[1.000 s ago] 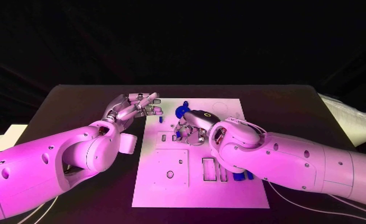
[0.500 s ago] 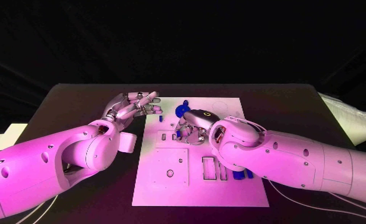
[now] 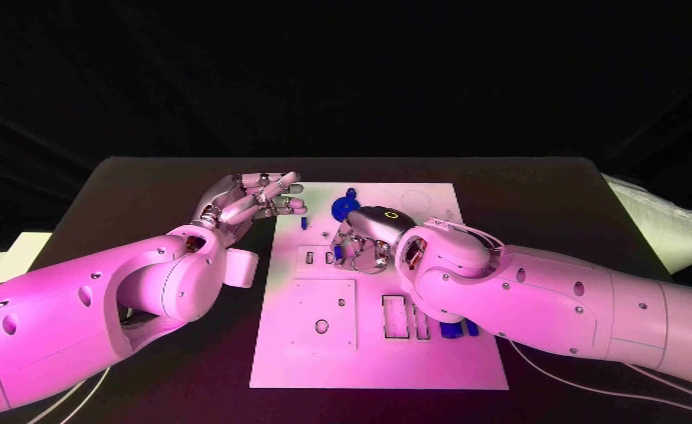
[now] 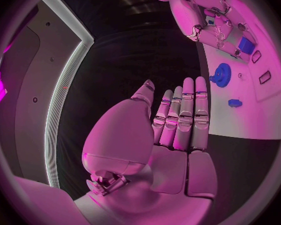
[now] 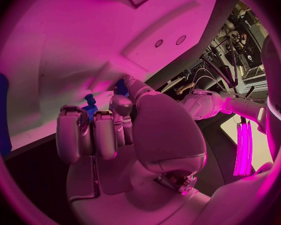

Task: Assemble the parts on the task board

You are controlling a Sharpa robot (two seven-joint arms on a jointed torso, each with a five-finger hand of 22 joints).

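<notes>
Beside the task board's (image 3: 378, 344) left edge, the left hand (image 3: 254, 198) was held released, fingers straight, grasping nothing. On the board's upper middle, a small blue part (image 5: 88, 108) was pinched by the right hand (image 3: 368, 240), a blue gear (image 3: 343, 208) just beyond.

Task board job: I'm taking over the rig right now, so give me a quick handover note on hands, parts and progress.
Left hand: open, holding nothing, beside the task board.
Right hand: over the board's middle, fingers curled around a small blue part; whether it grips it is unclear.
Blue gear sits on the board's far end; more blue pieces lie by its right edge.
Left: several slots unfilled.
</notes>
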